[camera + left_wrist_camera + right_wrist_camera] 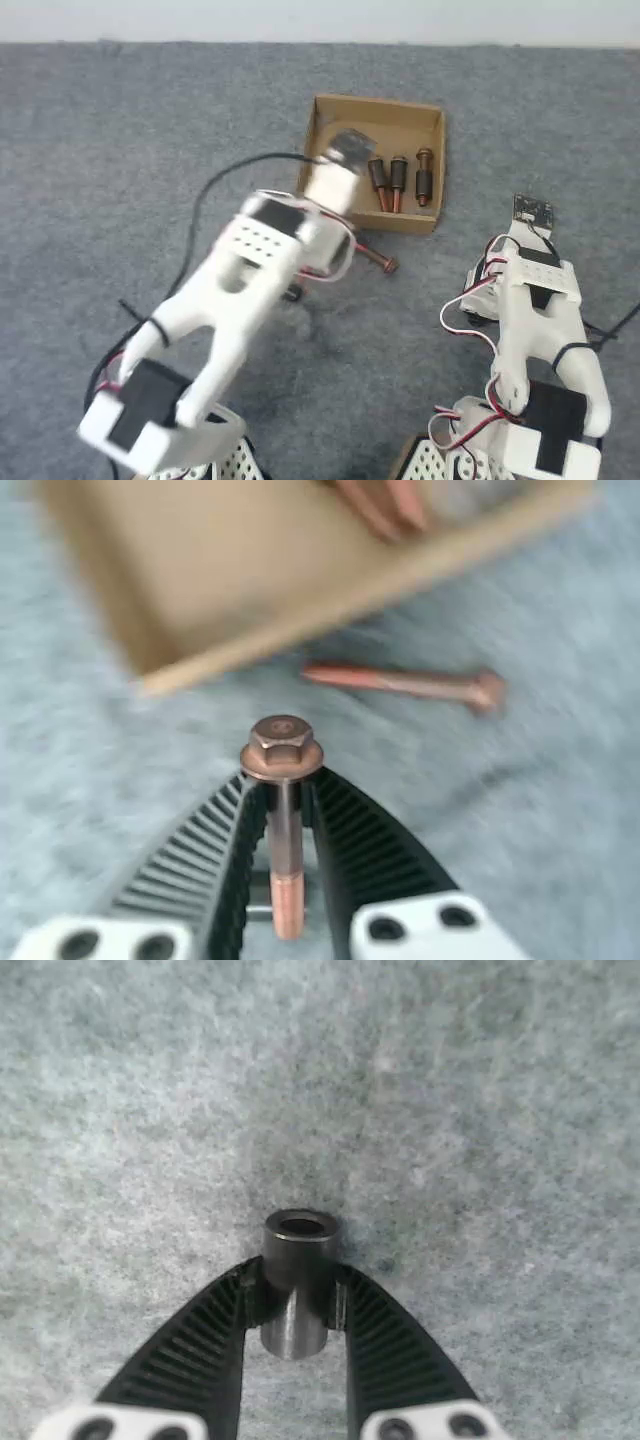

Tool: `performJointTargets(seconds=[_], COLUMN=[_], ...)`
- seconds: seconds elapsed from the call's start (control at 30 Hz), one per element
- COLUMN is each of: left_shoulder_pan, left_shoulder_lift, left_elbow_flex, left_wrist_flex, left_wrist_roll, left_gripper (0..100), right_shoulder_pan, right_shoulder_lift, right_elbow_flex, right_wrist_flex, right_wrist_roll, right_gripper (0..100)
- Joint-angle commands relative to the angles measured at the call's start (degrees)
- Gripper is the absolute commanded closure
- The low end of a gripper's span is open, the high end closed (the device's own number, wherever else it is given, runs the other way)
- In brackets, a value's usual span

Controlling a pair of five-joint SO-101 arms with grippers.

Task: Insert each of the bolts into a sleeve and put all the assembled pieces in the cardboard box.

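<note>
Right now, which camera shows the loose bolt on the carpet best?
Left wrist view: the loose bolt lies whole, head to tip, beside the cardboard box. The high view has it small, its tip by the left arm.

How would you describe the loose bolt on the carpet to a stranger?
Find the open brown cardboard box on the grey carpet. Just outside its near wall lies a bare copper-coloured metal bolt. Unlike the three dark-sleeved bolts inside the box, it wears no sleeve and lies alone.

The left arm (235, 300) stretches toward one o'clock, left gripper (283, 780) pinching a bolt (282, 748); the right arm (540, 320) points to twelve, right gripper (297, 1285) clasping a sleeve (298, 1245).
</note>
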Motion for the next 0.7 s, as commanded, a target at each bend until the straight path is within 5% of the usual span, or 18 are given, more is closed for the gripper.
performJointTargets(seconds=[0.0, 0.4, 0.67], left_shoulder_pan=[-9.05, -25.14, -32.79], left_shoulder_lift=[-7.56, -20.57, -27.69], left_elbow_flex=[1.71, 19.82, 38.81], left_wrist_flex=[-6.68, -23.21, -41.93], left_wrist_roll=[5.54, 6.95, 7.03], left_gripper=[99, 99, 99], right_shoulder_pan=[-0.84, -0.92, -4.26], right_shoulder_lift=[-1.89, -1.89, -1.89], right_elbow_flex=[0.00, 0.00, -0.09], right_wrist_flex=[-0.57, -0.57, -2.42], right_wrist_roll=[0.70, 0.70, 0.70], right_gripper=[99.1, 99.1, 99.1])
